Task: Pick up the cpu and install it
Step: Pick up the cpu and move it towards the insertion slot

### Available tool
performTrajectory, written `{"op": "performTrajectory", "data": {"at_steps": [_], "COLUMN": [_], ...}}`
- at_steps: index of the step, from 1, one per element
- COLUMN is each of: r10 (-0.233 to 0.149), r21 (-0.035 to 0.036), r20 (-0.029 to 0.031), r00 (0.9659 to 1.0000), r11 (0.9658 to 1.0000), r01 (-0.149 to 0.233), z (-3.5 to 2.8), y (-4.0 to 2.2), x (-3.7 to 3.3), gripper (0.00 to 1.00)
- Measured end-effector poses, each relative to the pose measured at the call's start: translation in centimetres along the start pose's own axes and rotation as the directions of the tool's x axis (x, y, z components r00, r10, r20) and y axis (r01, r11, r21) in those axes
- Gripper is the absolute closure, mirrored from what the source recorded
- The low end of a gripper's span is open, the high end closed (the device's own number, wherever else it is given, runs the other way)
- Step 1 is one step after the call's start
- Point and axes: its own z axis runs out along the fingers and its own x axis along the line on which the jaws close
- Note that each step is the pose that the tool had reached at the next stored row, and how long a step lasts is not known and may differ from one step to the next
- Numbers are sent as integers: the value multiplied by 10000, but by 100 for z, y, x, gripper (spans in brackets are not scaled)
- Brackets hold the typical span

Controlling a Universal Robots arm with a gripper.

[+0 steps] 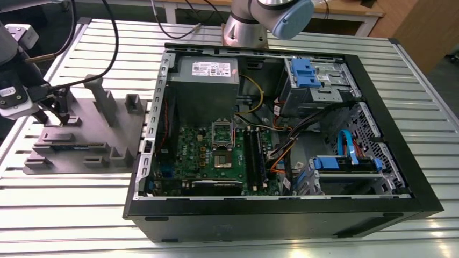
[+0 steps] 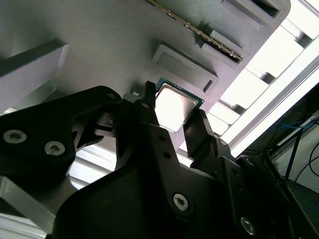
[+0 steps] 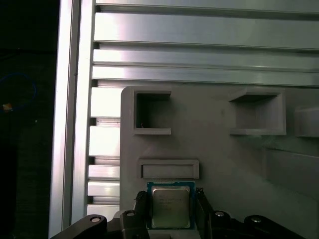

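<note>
Over a slatted aluminium desk point(image 1: 72, 215), hanging low above a grey fixture point(image 1: 107, 134) at the exterior view's left, just beside an open computer case point(image 1: 287, 217). Keeping the cpu point(image 3: 171, 206) flat and silver face up in a shallow pocket of that fixture, most likely for holding it square and at a known spot, ready for a grasp from above. Standing the jaws one at each of two opposite edges, flush against them with no gap showing in the first wrist view, and so judging them clamped on the chip while lying in its pocket. Probably taking it by the rim for the sake of sparing the shiny top and the underside. Looking straight down in the first wrist view, showing the chip's square outline and two bare square recesses point(image 3: 152, 112) farther along the fixture. Gaining from the second wrist view a slanted look between the jaws, with the cpu point(image 2: 174, 107) seemingly seated in the pocket, not yet raised. Gaining from the exterior view the wider layout: the motherboard socket point(image 1: 223, 159) inside the case, well apart from the fixture, seemingly lying open and bare.
</note>
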Motion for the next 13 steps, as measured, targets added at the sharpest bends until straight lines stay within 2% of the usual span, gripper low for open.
{"op": "performTrajectory", "data": {"at_steps": [13], "r10": [0], "r21": [4], "r20": [-1], "r00": [10000], "r11": [10000], "r01": [0], "z": [-20], "y": [1], "x": [0], "gripper": [53]}}
